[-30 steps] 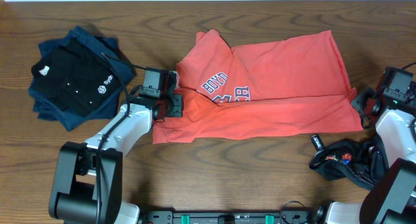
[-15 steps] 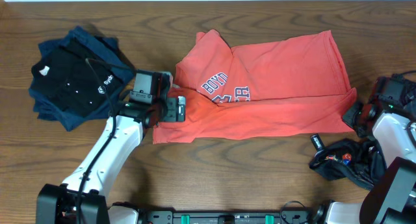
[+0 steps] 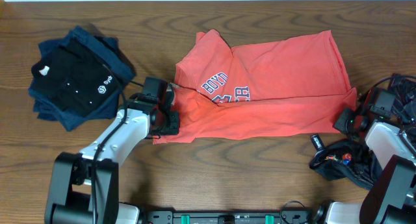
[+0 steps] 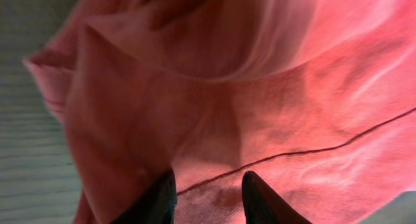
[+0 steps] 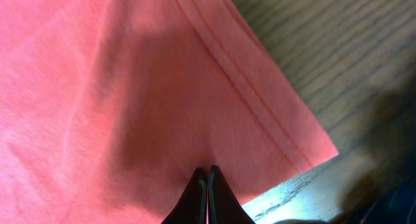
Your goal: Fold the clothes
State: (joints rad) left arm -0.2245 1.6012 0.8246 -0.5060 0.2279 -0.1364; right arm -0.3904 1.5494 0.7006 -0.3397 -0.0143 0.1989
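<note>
Since a second ago the right pincer [image 3: 346, 120] has been brought in from the table's [image 3: 260, 185] right edge. It is now clamped shut on the lower right corner of the coral T-shirt [image 3: 279, 74], which is spread mid-table. The left pincer [image 4: 207, 185] is set at the lower left corner with its fingers part-spread, and a grip cannot be told. "BOYD" is read in the chest lettering [image 3: 216, 83]. Dark shirts [image 3: 75, 78] are stacked near the far left corner.

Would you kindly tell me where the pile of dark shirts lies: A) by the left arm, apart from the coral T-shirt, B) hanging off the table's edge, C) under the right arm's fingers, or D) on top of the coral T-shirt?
A: the overhead view shows the pile of dark shirts flat on the table by the left arm, with bare wood between it and the coral T-shirt.
</note>
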